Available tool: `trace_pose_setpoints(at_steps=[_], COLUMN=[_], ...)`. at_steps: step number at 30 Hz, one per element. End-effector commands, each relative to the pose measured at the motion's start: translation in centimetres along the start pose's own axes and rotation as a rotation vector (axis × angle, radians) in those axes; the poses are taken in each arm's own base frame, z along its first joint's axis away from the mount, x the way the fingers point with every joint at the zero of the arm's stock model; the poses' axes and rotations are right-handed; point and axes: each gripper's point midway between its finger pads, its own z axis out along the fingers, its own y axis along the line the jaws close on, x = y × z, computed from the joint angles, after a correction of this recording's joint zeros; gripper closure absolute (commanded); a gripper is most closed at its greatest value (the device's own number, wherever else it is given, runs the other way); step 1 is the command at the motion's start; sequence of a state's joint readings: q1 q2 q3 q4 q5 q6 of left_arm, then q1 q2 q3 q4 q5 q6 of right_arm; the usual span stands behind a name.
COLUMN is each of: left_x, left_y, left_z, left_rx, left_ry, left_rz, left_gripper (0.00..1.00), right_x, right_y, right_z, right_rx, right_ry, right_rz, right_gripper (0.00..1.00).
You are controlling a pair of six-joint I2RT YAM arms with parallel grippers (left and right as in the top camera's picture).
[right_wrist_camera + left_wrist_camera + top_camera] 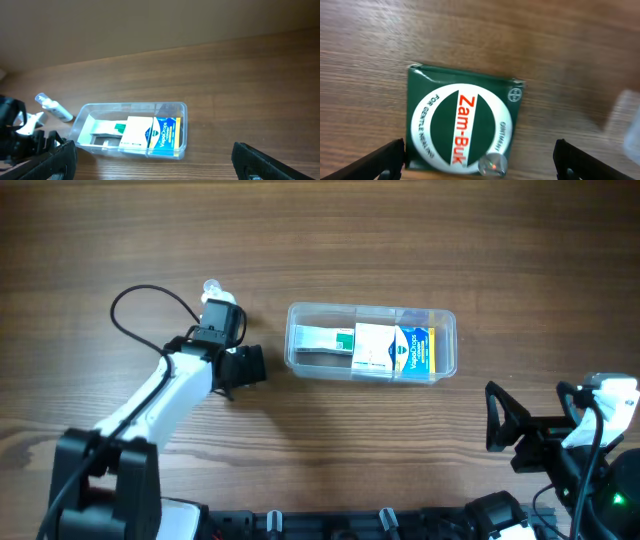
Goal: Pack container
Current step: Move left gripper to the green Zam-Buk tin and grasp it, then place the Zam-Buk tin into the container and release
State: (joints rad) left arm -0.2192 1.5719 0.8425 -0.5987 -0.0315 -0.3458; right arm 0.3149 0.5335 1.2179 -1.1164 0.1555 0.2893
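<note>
Clear plastic container (325, 308) sits upright, long axis left-right.

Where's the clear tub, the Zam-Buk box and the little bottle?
clear tub (446, 345): overhead view, bare right end.
Zam-Buk box (462, 127): left wrist view, label middle.
little bottle (59, 112): right wrist view, its body.

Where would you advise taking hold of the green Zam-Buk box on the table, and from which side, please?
Come straight down from above and pinch the Zam-Buk box across its two opposite side edges. It lies flat, label up, on the table, so only its sides offer opposing faces. The left end effector hangs open over it, a finger to either side.
</note>
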Motion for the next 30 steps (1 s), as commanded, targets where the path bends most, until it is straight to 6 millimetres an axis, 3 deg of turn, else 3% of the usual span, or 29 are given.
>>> trace_pose_setpoints(at_steps=[1,3,6,9,11,14,19,20,22,23,25,27,30], left_x=[0.3,0.0,-0.2,-0.5,-0.8,-2.3,-4.4,-4.4,-4.2,-4.0,-2.9,-2.5,-1.7], left_y=[0.4,0.3,0.2,0.0,-0.5,-2.7,-9.4,-10.6,-12.4,-13.2,-17.2,-19.0,-22.9], left_z=[2.0,2.7,2.8,2.2,0.7,-4.0,-15.9,-17.6,-19.2,-19.6,-19.3,-18.7,-16.3], left_rx=[-0.018,-0.017,-0.013,-0.005,0.022,0.135,0.377,0.409,0.443,0.457,0.529,0.549,0.593], left_ry=[0.032,0.026,0.019,0.002,-0.009,-0.069,-0.351,-0.415,-0.480,-0.496,-0.491,-0.489,-0.460], left_rz=[0.037,0.047,0.046,0.046,0.046,0.070,0.260,0.298,0.343,0.363,0.416,0.447,0.473], left_gripper=[0.06,0.13,0.34,0.38,0.40,0.40,0.45,0.46,0.48,0.50,0.51,0.51,0.50], right_x=[-0.1,-0.1,-0.1,-0.1,-0.1,-0.1,-0.1,-0.1,-0.1,-0.1,-0.1,-0.1,-0.1], right_y=[-0.3,-0.3,-0.3,-0.3,-0.3,-0.3,-0.3,-0.3,-0.3,-0.3,-0.3,-0.3,-0.3], right_z=[0.0,0.0,0.0,0.0,0.0,0.0,0.0,0.0,0.0,0.0,0.0,0.0,0.0], right_rx=[0.016,0.016,0.016,0.016,0.016,0.016,0.016,0.016,0.016,0.016,0.016,0.016,0.016], right_ry=[-0.004,-0.004,-0.004,-0.004,-0.004,-0.004,-0.004,-0.004,-0.004,-0.004,-0.004,-0.004,-0.004], right_rz=[0.003,0.003,0.003,0.003,0.003,0.003,0.003,0.003,0.003,0.003,0.003,0.003,0.004], right_gripper=[0.00,0.00,0.00,0.00,0.00,0.00,0.00,0.00,0.00,0.00,0.00,0.00,0.00])
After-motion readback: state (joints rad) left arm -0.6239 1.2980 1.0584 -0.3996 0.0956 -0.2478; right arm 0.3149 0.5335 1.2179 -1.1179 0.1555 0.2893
